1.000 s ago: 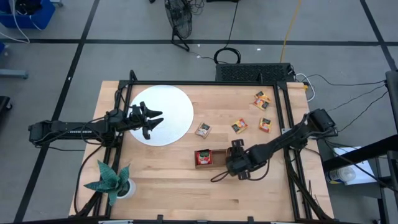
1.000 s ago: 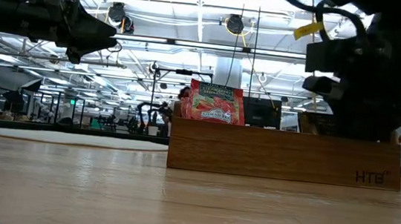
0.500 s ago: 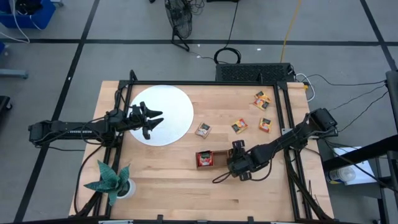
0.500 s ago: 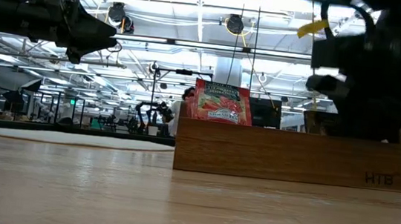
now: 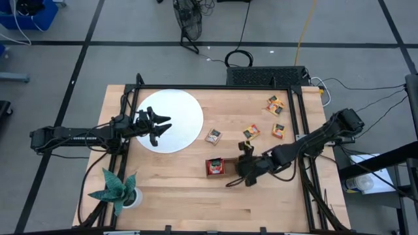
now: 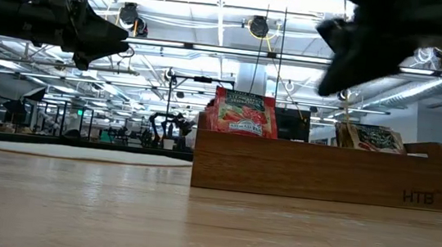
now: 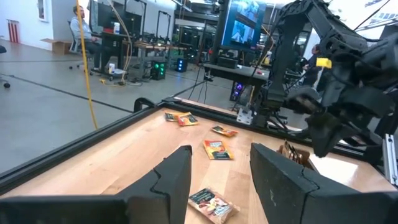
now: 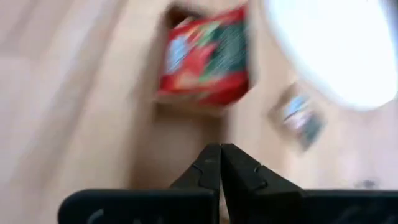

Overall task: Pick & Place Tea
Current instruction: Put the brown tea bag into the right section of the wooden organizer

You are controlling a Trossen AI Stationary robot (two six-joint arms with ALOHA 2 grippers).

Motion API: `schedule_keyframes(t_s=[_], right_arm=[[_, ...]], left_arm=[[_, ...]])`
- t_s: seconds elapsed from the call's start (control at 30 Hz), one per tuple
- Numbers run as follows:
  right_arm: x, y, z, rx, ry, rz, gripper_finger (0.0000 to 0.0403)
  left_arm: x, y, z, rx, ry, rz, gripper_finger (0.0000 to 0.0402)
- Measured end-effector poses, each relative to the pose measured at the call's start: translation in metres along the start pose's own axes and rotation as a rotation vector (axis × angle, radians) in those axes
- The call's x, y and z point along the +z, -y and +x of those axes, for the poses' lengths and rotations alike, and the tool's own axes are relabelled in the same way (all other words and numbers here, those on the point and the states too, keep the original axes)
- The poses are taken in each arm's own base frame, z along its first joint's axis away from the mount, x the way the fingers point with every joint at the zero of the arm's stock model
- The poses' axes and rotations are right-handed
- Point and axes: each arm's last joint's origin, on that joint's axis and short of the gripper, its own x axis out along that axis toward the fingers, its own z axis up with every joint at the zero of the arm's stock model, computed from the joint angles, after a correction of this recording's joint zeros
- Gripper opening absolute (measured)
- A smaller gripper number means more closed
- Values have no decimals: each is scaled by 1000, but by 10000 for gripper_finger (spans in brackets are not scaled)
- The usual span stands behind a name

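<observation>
One red square tea sachet (image 5: 213,167) stands in the brown wooden tray (image 6: 323,171); right gripper (image 5: 246,151) above, fingers together, empty; left gripper (image 5: 159,126) spread over the white disc (image 5: 179,108).

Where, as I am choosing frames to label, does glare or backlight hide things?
Low view: bright ceiling lights behind turn the left gripper and right gripper into dark silhouettes, while the wooden tray is evenly lit. Right wrist view: the white disc is washed out by glare. High view: even light, only soft shadows, and the tea sachets read clearly.
</observation>
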Motion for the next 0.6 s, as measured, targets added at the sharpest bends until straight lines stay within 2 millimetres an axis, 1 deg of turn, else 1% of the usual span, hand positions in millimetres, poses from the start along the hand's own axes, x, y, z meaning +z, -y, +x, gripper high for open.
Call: schedule_keyframes(t_s=[0.1,0.2,0.33,0.43,0.5,0.6], right_arm=[[4,11,7,-71,68,-62,17],[3,28,18,-62,139,-48,47],[-9,51,35,-38,203,45,99],[-23,62,43,-79,194,39,133],[-29,68,47,-114,179,29,148],[-32,77,49,-143,165,41,158]], left_arm=[[0,0,0,0,0,0,166],[0,0,0,0,0,0,166],[0,0,0,0,0,0,166],[0,0,0,0,0,0,166],[0,0,0,0,0,0,166],[0,0,0,0,0,0,166]])
